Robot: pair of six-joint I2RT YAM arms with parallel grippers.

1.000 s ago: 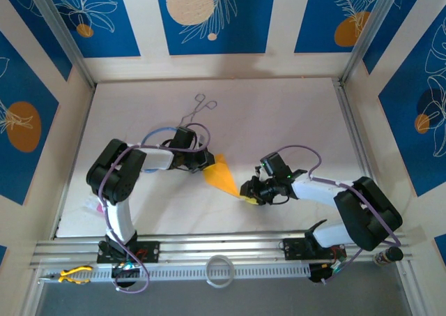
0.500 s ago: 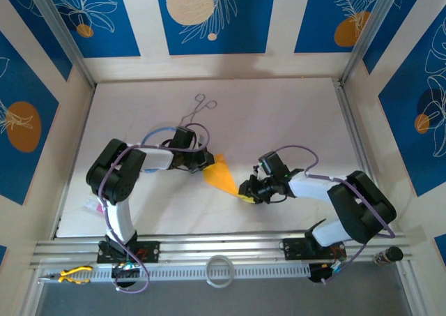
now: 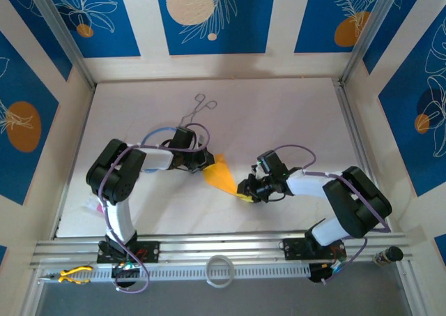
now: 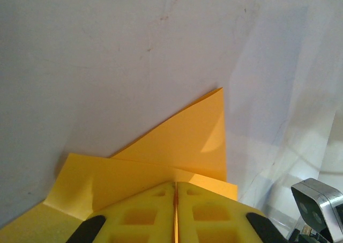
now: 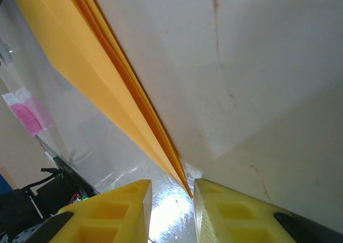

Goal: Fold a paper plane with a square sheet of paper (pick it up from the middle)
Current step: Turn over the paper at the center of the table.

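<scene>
Top external view: the two arms reach toward each other over the white table, and the paper plane lies flat between their grippers. The left gripper sits at the plane's wide end. The right gripper sits at its narrow, pointed end.

Left wrist view: the left gripper is closed, its two yellow fingers pressed together along a thin seam. The paper plane starts right at the fingertips and spreads out ahead of them. One folded corner points away from the gripper, and a flat band of paper runs off to the side. The fingertips touch the paper. I cannot tell whether they pinch an edge of it or only press on it. Bare table lies beyond the paper.

Right wrist view: the right gripper has its fingers standing apart with a clear gap. The sharp tip of the paper plane reaches just into that gap, nearer one finger than the other. Neither finger is clamped on it. From there the layered folds widen away from the gripper. A small pink slip lies off to one side, well apart from the fingers.
</scene>
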